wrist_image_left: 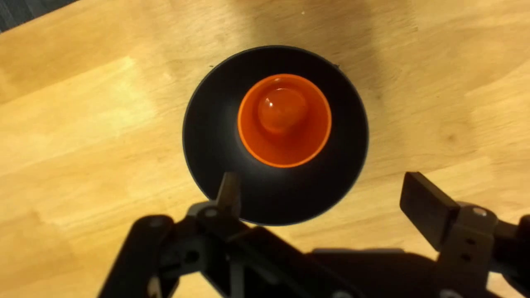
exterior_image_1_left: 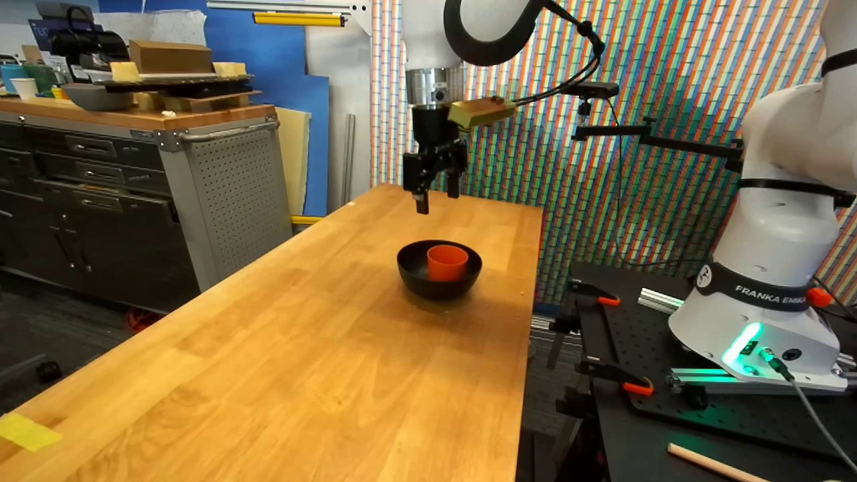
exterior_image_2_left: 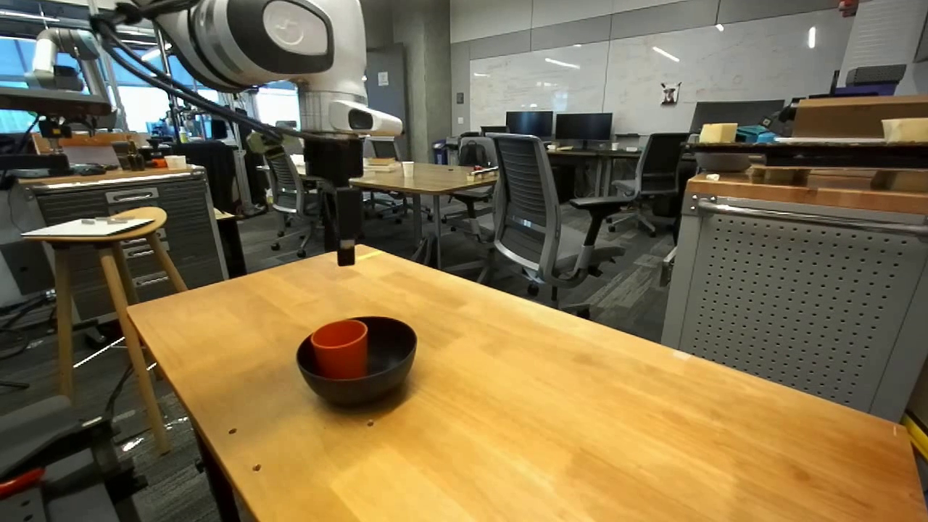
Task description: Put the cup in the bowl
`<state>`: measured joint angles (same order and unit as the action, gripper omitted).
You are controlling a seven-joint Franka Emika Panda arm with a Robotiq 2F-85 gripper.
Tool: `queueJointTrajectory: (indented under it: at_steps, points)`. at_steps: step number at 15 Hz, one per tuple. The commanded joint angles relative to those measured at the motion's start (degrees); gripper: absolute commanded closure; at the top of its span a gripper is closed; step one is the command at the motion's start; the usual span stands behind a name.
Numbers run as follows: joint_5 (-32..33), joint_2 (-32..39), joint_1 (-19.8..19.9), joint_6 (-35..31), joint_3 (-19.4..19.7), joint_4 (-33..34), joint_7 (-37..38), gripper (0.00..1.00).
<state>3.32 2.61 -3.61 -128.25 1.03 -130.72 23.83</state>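
The orange-red cup [exterior_image_1_left: 447, 265] stands upright inside the black bowl [exterior_image_1_left: 422, 286] on the wooden table. In an exterior view, the cup [exterior_image_2_left: 341, 352] sits toward one side of the bowl [exterior_image_2_left: 395, 362]. In the wrist view, the cup [wrist_image_left: 285, 145] is seen from above, off-centre in the bowl [wrist_image_left: 273, 198], and nothing else shows in it. My gripper [exterior_image_1_left: 438, 196] is open and empty, well above the table and apart from both. It also shows side-on in an exterior view [exterior_image_2_left: 346, 254]. In the wrist view its fingers [wrist_image_left: 322, 178] are wide apart, one overlapping the bowl's edge in the picture.
The wooden table [exterior_image_1_left: 321, 348] carries the bowl, with yellow tape [exterior_image_1_left: 28, 432] at a near corner. The robot base [exterior_image_1_left: 756, 321] stands on a black bench beside it. A grey tool cabinet [exterior_image_1_left: 234, 181], an office chair [exterior_image_2_left: 536, 210] and a stool [exterior_image_2_left: 109, 228] stand around the table.
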Motion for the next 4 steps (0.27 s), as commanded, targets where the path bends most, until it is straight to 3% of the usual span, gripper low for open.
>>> queueJointTrajectory:
  at_steps: [1,2,4]
  points:
    - [3.08,-5.95,-2.24,5.47,-4.03,-0.55,-1.72,0.0]
    - [1.83,-2.85,-0.72,2.59,-3.18,0.08,-0.29,0.01]
    - [1.86,-3.75,-1.18,3.19,-4.23,-0.09,0.1,0.0]
